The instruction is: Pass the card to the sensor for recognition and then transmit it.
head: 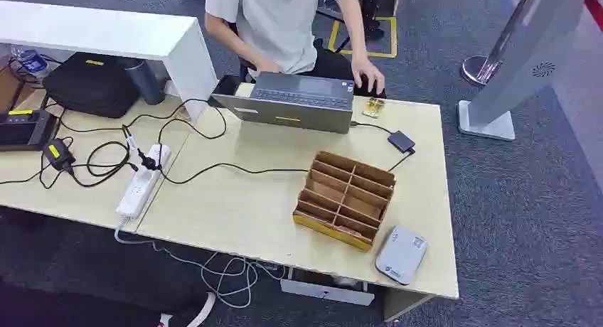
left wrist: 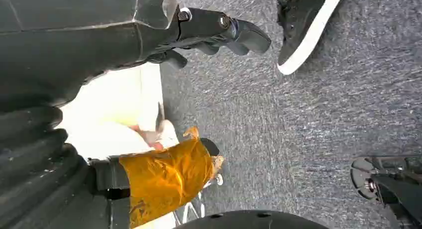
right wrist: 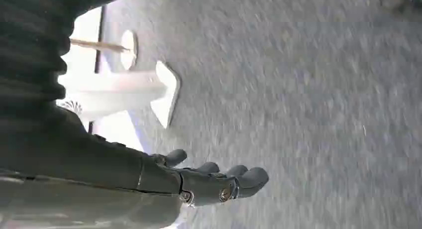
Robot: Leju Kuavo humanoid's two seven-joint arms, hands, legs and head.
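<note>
Both arms hanging, left robot hand (left wrist: 219,32) and right robot hand (right wrist: 214,181) holding nothing, fingers loosely apart; card unspotted, likely thin, stiff, slippery, needing an edge pinch.

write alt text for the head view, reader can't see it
A light wooden table holds a compartmented cardboard organizer, a grey card reader near its front corner, a white power strip with black cables and an open laptop. A seated person works at the laptop.
</note>
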